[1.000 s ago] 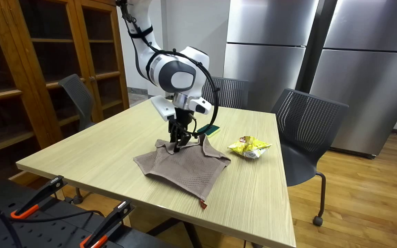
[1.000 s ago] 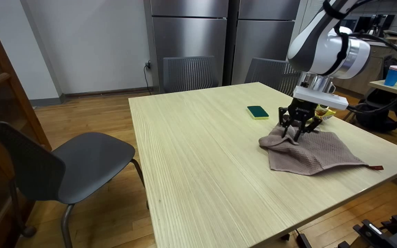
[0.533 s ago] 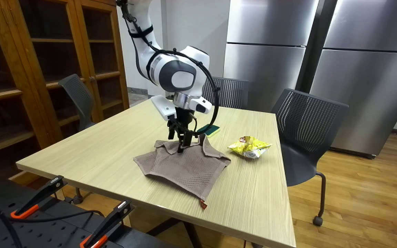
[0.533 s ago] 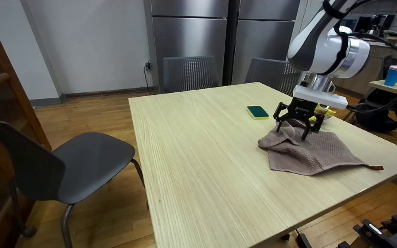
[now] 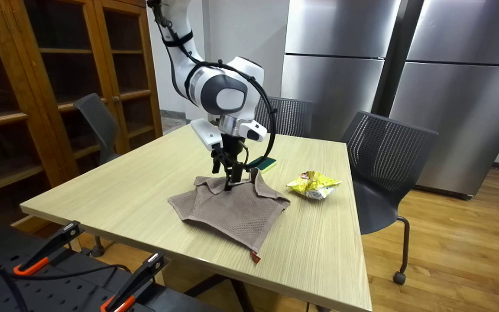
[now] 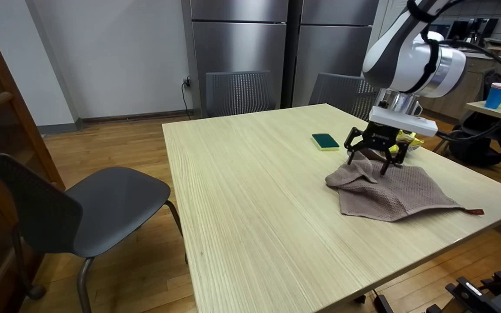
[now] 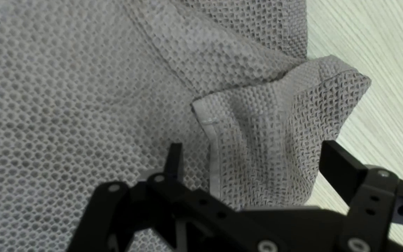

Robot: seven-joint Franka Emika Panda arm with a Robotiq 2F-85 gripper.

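Have arm (image 5: 228, 93) bent down over far part of taupe waffle towel (image 5: 238, 212) on table (image 5: 111, 195), with gripper (image 6: 366, 168) spread wide astride folded corner (image 7: 257, 150), gripping nothing. In an exterior view, count one towel, one green-yellow sponge (image 5: 268, 164) beyond it, one crumpled yellow snack bag (image 5: 314, 185) to right, three gray chairs (image 5: 388, 156) around table. Hiding part of sponge behind looped black cable (image 5: 272, 121).

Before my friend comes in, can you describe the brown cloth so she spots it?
Find the big pale table, then the robot's open gripper over it. Right under the gripper lies the brown cloth, spread out with folds. Unlike the green-and-yellow sponge and the shiny yellow packet, it's wide and woven, with a red tag at one corner.
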